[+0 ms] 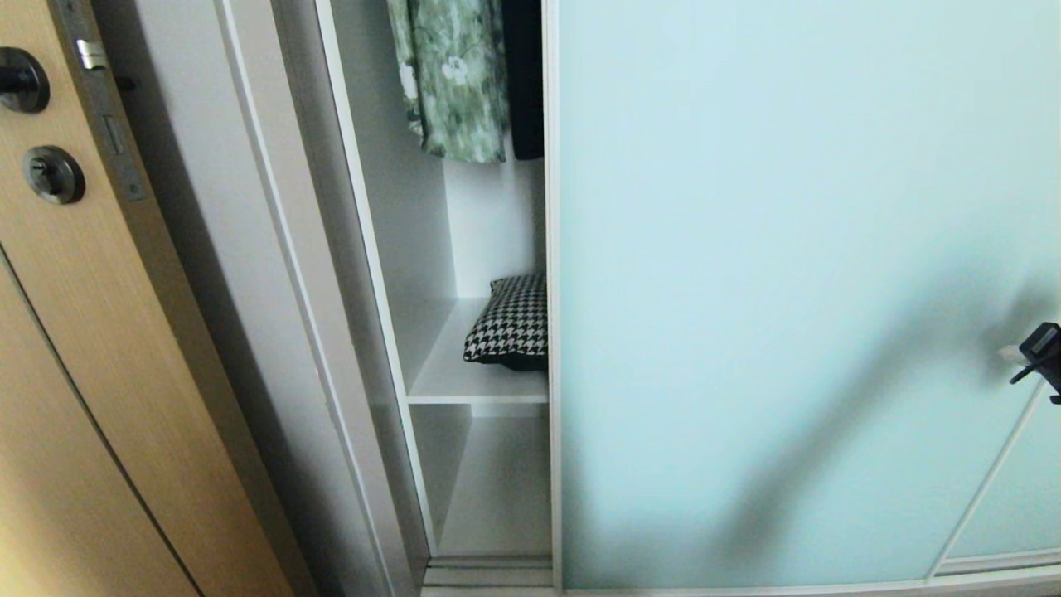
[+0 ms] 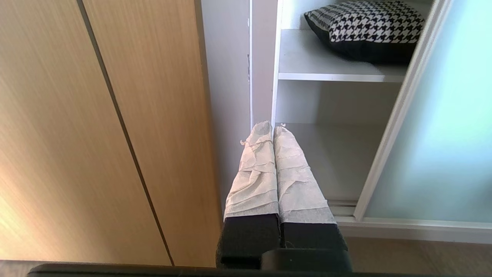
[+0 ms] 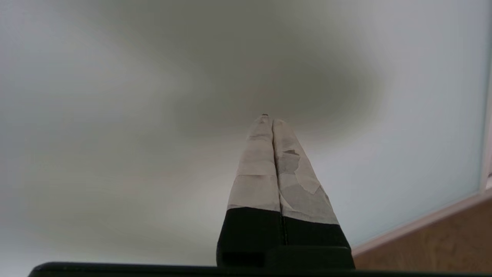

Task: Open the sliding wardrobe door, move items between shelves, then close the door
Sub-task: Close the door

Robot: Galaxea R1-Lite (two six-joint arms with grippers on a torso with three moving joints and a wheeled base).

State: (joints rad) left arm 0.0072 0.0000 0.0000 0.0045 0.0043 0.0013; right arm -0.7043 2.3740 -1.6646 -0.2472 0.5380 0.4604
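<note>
The sliding wardrobe door [image 1: 787,290], pale aqua frosted glass in a thin white frame, stands partly open with a narrow gap at its left. In the gap a houndstooth cushion [image 1: 510,323] lies on a white shelf [image 1: 448,385], half hidden behind the door's edge. A lower shelf [image 1: 497,497] is bare. My right gripper [image 1: 1013,355] is shut at the door's far right; in the right wrist view its taped tips [image 3: 270,117] sit close to the glass [image 3: 115,115], and contact is unclear. My left gripper [image 2: 272,127] is shut and empty, low before the wardrobe's left post, below the cushion [image 2: 365,23].
A green floral garment [image 1: 452,75] and a black garment [image 1: 524,75] hang above the cushion. A light oak door [image 1: 75,373] with black fittings stands open at the left, close to the wardrobe's side. A strip of wooden floor [image 3: 442,246] shows under the sliding door.
</note>
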